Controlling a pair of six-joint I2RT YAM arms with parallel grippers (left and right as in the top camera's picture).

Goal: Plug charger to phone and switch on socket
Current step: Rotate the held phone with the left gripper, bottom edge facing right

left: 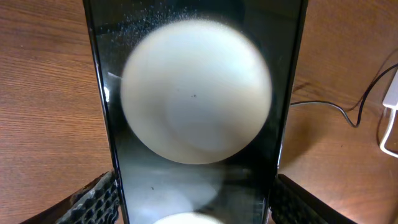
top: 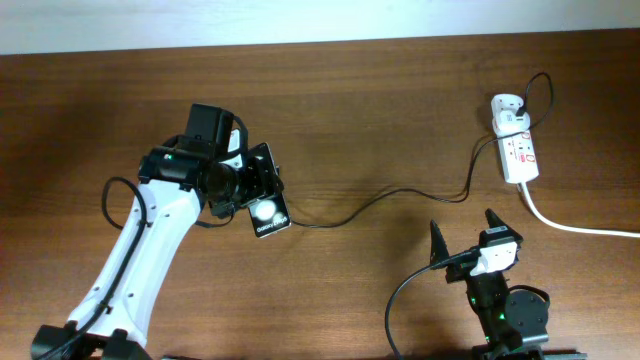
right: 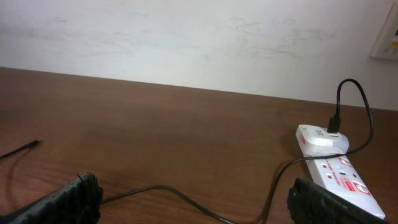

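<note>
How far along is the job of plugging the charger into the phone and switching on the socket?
Done: the white adapter sits in the socket. In hand: the left fingers grip the phone, and the end of the charger lies by its lower edge, though no join shows. Left: plugging in, then the switch, whose state is unclear; the right fingers are open and apart from the socket.

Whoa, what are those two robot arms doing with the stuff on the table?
The left tool is gripping the black rectangular phone with white round discs at the left part of the brown wooden table. The thin black charger cable snakes across the table from the white power strip toward the phone. Whether its tip is plugged into the phone cannot be made out. The right tool is open and empty, apart from the power strip.
</note>
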